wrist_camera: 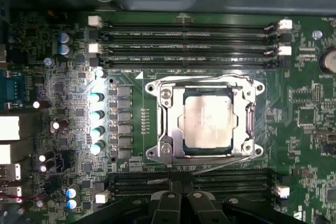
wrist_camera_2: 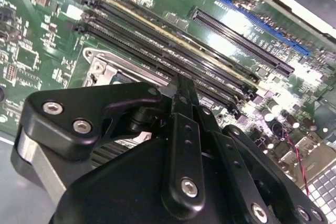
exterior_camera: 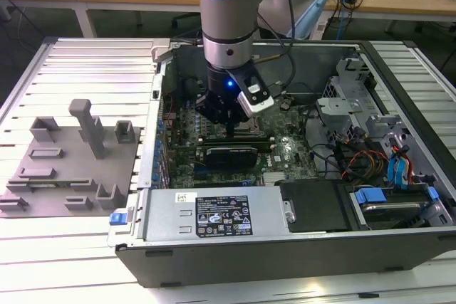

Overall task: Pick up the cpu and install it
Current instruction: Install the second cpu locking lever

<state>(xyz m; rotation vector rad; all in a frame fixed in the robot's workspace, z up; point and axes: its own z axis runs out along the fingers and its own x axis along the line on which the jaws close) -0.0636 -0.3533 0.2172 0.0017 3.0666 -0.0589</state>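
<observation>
The cpu (wrist_camera: 206, 120) lies flat inside the metal-framed socket (wrist_camera: 164, 97) on the motherboard (wrist_camera: 310, 114). The gripper (exterior_camera: 229, 127) hovers just above, fingers together and empty. Any seating check should favour level, corner-aligned contact without force.

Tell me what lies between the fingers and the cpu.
In the first wrist view, the socket's metal edge and lever lie between the fingers and the cpu in its socket frame.

An open black computer case (exterior_camera: 285, 247) holds a green motherboard (wrist_camera: 47, 40); a grey plastic fixture block (exterior_camera: 68, 169) lies beside it.
</observation>
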